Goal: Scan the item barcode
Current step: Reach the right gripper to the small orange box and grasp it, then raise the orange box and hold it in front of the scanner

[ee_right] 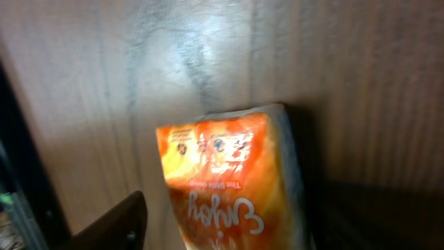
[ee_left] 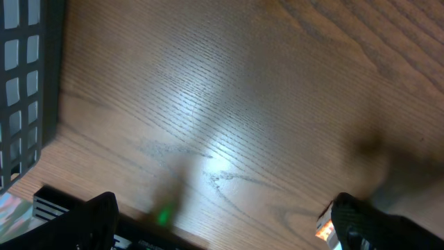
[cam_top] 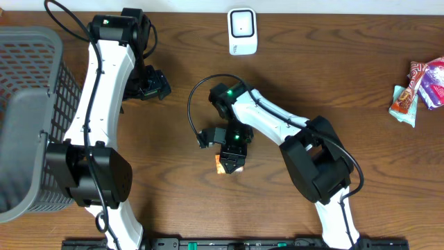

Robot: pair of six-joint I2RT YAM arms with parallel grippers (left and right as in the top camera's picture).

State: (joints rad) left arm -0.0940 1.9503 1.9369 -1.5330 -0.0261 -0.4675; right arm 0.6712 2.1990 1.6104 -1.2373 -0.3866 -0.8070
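Right gripper [cam_top: 231, 154]: low over the orange packet [ee_right: 229, 187], jaws part-way apart; I cannot tell whether they pinch it (only one finger [ee_right: 111, 223] shows).
Orange packet: on the table [cam_top: 347, 55], mid-front.
Left gripper [ee_left: 222, 212]: spread wide, empty, near the basket [cam_top: 28, 104].
Scanner [cam_top: 242, 31]: far edge, well apart from the packet.

Table [cam_top: 347, 55]: brown wood grain, smooth, slight sheen. Orange packet [ee_right: 229, 173]: glossy plastic film. Basket [cam_top: 35, 62]: grey matt plastic lattice.
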